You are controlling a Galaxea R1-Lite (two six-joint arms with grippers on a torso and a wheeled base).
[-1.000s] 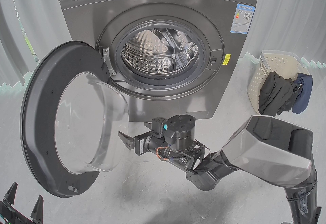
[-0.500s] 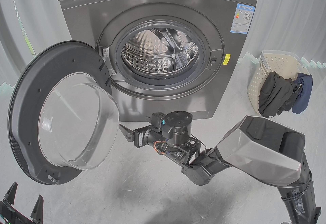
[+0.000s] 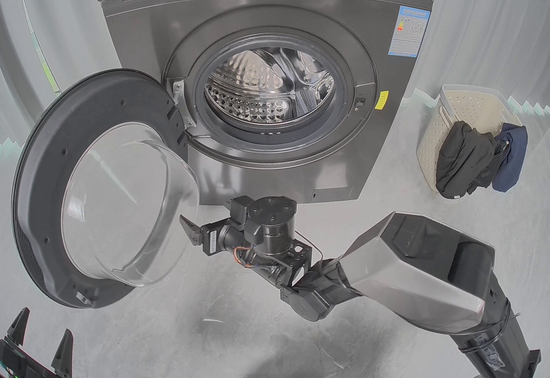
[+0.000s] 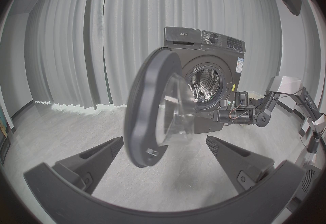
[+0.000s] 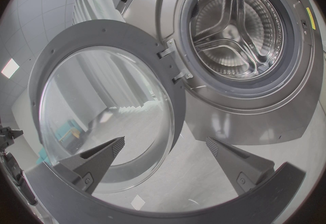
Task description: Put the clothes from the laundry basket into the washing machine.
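R gripper (image 5: 164, 142) fingers apart, washer door (image 5: 105, 99) wide open (domed glass), steel drum (image 5: 237, 27) beyond

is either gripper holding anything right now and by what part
Nothing is held. The right gripper is open near the washer door, and the left gripper is open too. The clothes hang over the laundry basket rim.

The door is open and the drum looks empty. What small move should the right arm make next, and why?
Probably draw the right gripper back from the door and swing it toward the laundry basket. The door stands wide open, the drum is empty, the gripper is open and holds nothing, and the black garment hangs over the basket's rim, ready to grasp.
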